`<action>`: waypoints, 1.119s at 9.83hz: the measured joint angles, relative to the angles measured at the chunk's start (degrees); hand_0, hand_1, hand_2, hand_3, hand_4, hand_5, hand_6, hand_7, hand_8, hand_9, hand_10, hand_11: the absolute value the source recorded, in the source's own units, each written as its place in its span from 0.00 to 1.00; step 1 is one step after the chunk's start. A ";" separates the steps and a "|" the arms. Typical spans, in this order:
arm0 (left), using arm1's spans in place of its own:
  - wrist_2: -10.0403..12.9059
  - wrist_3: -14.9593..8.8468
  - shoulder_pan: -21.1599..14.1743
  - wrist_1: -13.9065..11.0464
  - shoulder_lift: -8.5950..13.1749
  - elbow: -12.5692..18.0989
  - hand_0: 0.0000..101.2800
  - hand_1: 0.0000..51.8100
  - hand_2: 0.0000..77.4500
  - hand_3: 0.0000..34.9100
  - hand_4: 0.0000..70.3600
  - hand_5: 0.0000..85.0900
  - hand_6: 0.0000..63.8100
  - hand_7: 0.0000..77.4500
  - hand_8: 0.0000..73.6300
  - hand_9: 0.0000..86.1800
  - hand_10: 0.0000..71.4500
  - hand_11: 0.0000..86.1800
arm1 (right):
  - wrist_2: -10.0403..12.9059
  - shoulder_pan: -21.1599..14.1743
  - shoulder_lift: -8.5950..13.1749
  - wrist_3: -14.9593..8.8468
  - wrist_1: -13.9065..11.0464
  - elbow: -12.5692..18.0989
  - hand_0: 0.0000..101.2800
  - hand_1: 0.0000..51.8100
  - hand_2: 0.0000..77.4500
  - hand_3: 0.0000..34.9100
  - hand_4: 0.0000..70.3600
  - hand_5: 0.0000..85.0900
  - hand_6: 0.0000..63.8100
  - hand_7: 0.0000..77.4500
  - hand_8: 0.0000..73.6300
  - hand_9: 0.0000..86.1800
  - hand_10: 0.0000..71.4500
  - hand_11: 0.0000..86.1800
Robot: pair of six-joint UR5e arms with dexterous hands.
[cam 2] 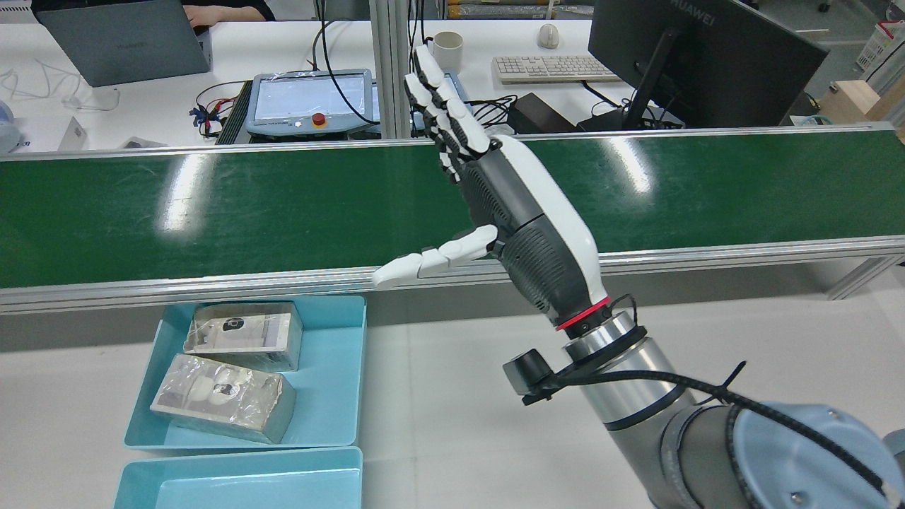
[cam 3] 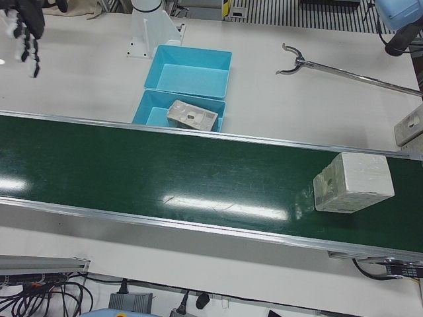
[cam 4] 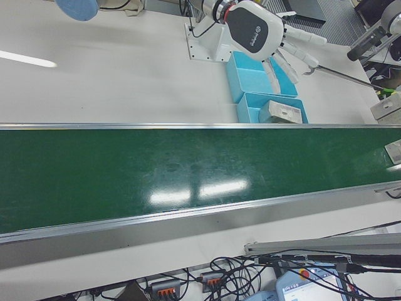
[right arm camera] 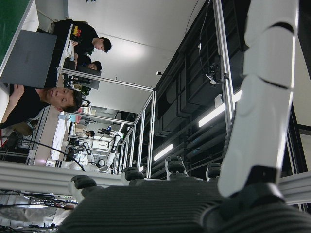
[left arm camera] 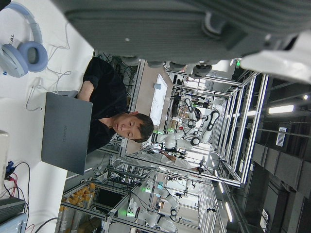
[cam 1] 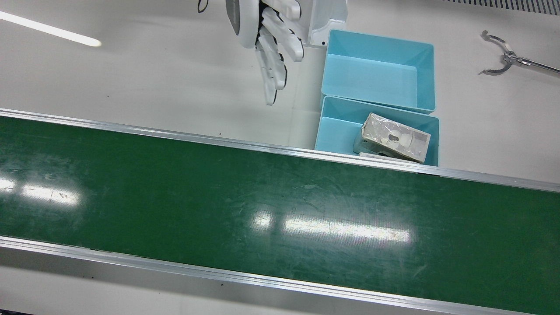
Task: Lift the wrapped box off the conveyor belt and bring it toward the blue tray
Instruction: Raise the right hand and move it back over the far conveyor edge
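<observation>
A wrapped box (cam 3: 353, 183), pale and shiny, lies on the green conveyor belt (cam 3: 165, 172) at the right end of the left-front view, far from both hands. My right hand (cam 2: 495, 191) is open and empty, with its fingers spread, above the belt's near edge. It also shows in the front view (cam 1: 271, 39), beside the blue trays. The blue tray (cam 2: 332, 424) next to the belt holds two wrapped boxes (cam 2: 244, 326) (cam 2: 223, 396). A second blue tray (cam 1: 380, 72) behind it is empty. Of my left hand (left arm camera: 160, 29), only the palm and parts of the fingers show, in its own view.
A metal grabber tool (cam 1: 503, 57) lies on the white table to the side of the trays. A grey block (cam 3: 410, 125) sits off the belt near the wrapped box. Desks with monitors and people stand beyond the belt.
</observation>
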 joint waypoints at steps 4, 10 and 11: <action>0.00 0.00 0.00 0.00 0.00 0.00 0.00 0.00 0.01 0.00 0.00 0.01 0.00 0.01 0.00 0.00 0.00 0.00 | -10.30 11.55 -4.86 13.75 -13.89 0.15 0.55 0.42 0.11 0.87 0.00 0.01 0.00 0.00 0.00 0.02 0.01 0.01; 0.00 0.00 0.00 0.00 0.00 0.00 0.00 0.00 0.01 0.00 0.00 0.01 0.00 0.00 0.00 0.00 0.01 0.00 | -15.90 21.10 -11.34 24.35 -15.57 -3.81 0.49 0.33 0.11 0.86 0.00 0.01 0.00 0.00 0.03 0.02 0.01 0.01; 0.00 0.00 0.00 0.00 0.00 0.00 0.00 0.00 0.01 0.00 0.00 0.01 0.00 0.01 0.00 0.00 0.00 0.00 | -16.10 21.36 -12.41 25.24 -15.67 -3.87 0.49 0.33 0.11 0.86 0.00 0.01 0.00 0.00 0.03 0.02 0.01 0.01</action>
